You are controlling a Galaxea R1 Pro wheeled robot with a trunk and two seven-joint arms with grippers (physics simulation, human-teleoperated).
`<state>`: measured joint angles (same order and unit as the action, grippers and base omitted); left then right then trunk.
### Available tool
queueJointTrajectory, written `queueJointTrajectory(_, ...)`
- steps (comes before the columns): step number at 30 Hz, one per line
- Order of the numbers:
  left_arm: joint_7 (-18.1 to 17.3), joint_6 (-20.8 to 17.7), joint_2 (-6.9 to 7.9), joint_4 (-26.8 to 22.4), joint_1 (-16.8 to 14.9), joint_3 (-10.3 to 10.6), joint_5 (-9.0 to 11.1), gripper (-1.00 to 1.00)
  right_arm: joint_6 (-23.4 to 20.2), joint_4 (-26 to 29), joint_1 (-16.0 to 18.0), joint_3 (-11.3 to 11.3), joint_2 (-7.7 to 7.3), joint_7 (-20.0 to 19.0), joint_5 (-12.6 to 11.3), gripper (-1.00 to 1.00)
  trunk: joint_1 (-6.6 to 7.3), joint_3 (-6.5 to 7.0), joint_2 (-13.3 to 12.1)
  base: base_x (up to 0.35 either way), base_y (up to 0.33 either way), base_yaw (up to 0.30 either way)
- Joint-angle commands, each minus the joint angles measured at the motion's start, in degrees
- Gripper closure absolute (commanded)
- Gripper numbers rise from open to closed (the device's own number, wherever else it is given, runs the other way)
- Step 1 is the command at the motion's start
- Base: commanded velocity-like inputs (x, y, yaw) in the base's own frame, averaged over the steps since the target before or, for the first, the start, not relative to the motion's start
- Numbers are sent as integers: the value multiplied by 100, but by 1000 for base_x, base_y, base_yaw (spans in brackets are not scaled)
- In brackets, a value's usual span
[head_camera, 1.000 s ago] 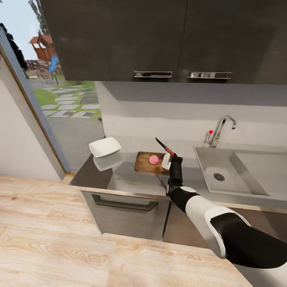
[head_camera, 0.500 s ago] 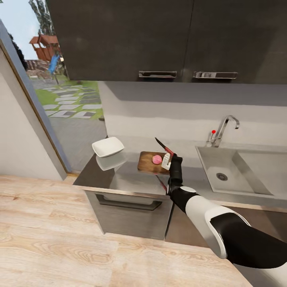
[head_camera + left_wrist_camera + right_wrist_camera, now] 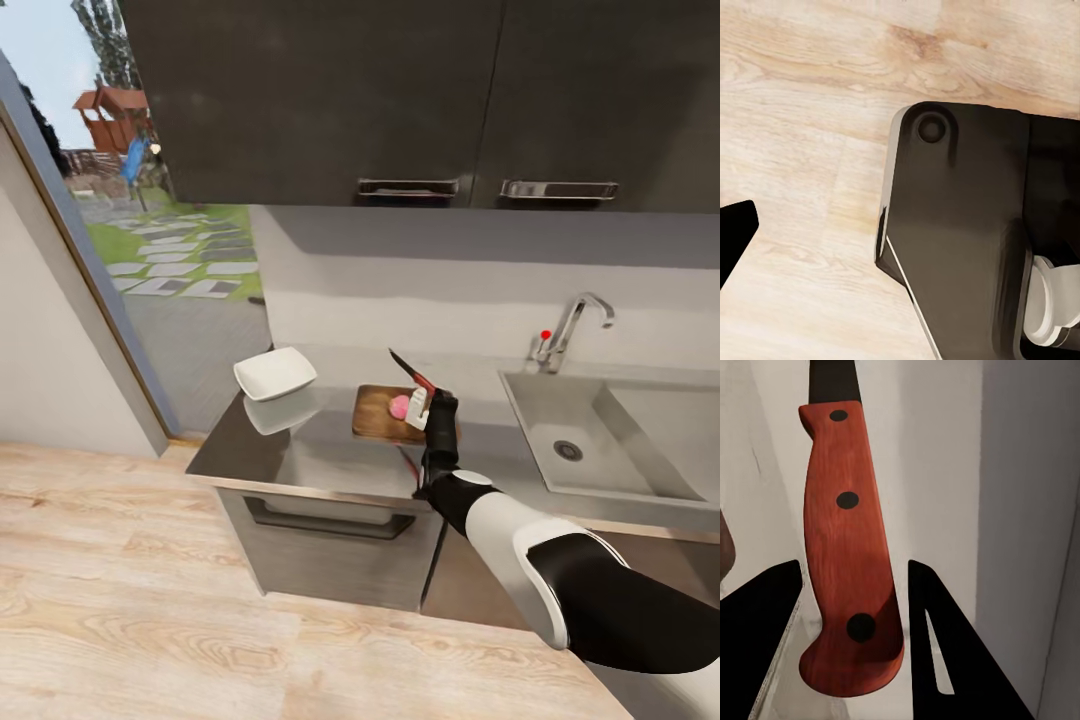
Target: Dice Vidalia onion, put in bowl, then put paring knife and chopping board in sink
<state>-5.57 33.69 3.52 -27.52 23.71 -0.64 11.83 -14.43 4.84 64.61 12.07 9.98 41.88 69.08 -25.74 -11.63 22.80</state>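
Onion first: your Vidalia onion [image 3: 399, 406] is lying on the chopping board [image 3: 382, 414], near the board's middle, and the board lies flat on the glossy grey bench [image 3: 330, 452] between the white bowl [image 3: 274, 373] and the sink [image 3: 590, 440]. The bowl stands well to the left of the board, close to the bench's left end; the sink is off to the right, with its chrome tap [image 3: 573, 326] behind the basin.

Your right gripper [image 3: 420, 404] is clamped on the paring knife [image 3: 411, 371] by the handle. In the head view it hangs over the right end of the board, just beside the onion, with the dark blade slanting up and to the left, tip raised clear of the board. In the right wrist view you see the reddish riveted handle [image 3: 849, 555] sitting between the two dark fingers [image 3: 945, 652], one on each side of it.

Your left wrist camera looks down at the pale wooden floor [image 3: 802, 112], with a dark part of the robot's body [image 3: 960, 225] across the view. A dark tip shows at the edge there, but you cannot tell from it whether the left gripper is wide or narrow.
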Motion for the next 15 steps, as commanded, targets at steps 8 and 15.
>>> queueJointTrajectory(8, -58, -2, 0, -20, 2, -7, 57, -100, 136, -44, -190, 33, 1, 10, -8, 100, -4, -10, 11, 9, 6, 0)
queueJointTrajectory(15, -58, -2, 0, -23, 2, -7, 56, -100, 365, -33, -316, 32, 1, 40, -8, 100, -4, -10, 11, 0, 0, 0)
